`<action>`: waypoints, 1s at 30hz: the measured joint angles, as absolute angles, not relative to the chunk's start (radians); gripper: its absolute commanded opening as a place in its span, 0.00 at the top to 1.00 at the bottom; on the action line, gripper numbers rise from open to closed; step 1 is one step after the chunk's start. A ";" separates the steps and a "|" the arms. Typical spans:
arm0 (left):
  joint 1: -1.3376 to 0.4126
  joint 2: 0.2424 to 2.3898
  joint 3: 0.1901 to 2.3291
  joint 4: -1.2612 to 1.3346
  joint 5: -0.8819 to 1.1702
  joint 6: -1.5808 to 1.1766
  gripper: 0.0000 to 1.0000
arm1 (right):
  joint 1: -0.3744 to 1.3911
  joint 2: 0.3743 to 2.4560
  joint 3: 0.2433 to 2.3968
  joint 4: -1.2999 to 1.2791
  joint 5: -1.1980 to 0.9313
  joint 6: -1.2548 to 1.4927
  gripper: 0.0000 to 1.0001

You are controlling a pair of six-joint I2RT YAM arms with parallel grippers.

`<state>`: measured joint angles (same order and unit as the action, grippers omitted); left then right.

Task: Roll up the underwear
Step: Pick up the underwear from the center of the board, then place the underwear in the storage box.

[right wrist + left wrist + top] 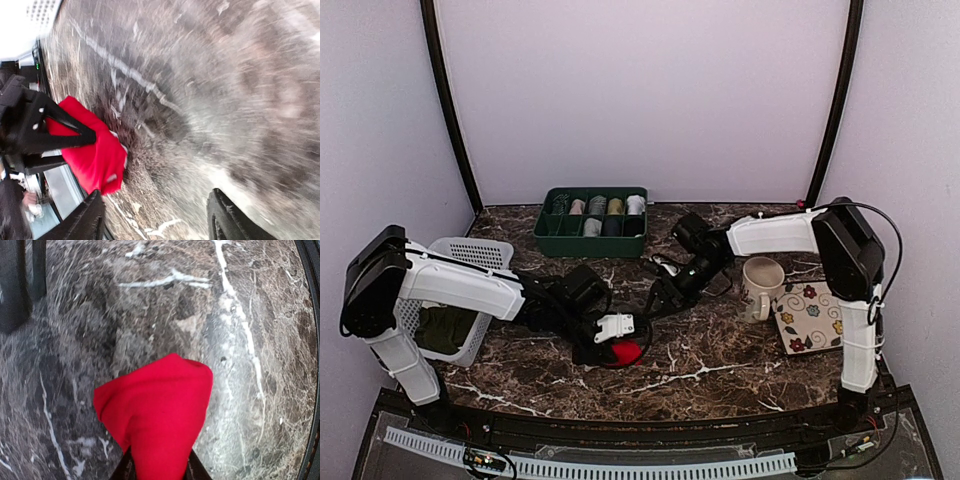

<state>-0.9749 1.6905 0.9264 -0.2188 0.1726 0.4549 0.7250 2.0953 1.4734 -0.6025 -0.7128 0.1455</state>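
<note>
Because the underwear (155, 410) appears light, soft and limp, hold it by a bunched fold, as the closed left gripper (159, 471) does; the right gripper (157, 220) stands open.

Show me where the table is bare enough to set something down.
Bare marble runs along the near edge, from the underwear right to the floral tile. Crowded: the middle, where the left arm and right arm meet between green tray and mug.

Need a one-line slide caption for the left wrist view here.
Left tool pinches the bunched red underwear, with the dark marble tabletop behind it.
</note>
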 measured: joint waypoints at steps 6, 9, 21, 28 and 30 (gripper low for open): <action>-0.881 1.626 0.914 -0.289 0.214 0.351 1.00 | 0.680 2.005 1.485 -0.588 -0.683 0.170 0.06; -0.810 1.583 0.929 -0.309 0.223 0.295 1.00 | 0.666 1.966 1.508 -0.576 -0.674 0.184 0.00; -0.470 1.582 1.295 -0.315 0.023 0.038 1.00 | 0.537 1.757 1.483 -0.465 -0.639 0.257 0.00; -0.405 1.785 1.528 -0.339 -0.165 -0.046 1.00 | 0.516 1.714 1.415 -0.447 -0.614 0.276 0.00; -0.406 1.849 1.579 -0.356 -0.221 -0.057 1.00 | 0.516 1.713 1.397 -0.449 -0.607 0.280 0.00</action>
<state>-0.4057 1.8492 1.5791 -0.3565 -0.2214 -0.0566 0.5159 1.7130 1.3968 -0.4488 -0.6067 0.2798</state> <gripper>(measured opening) 0.251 0.998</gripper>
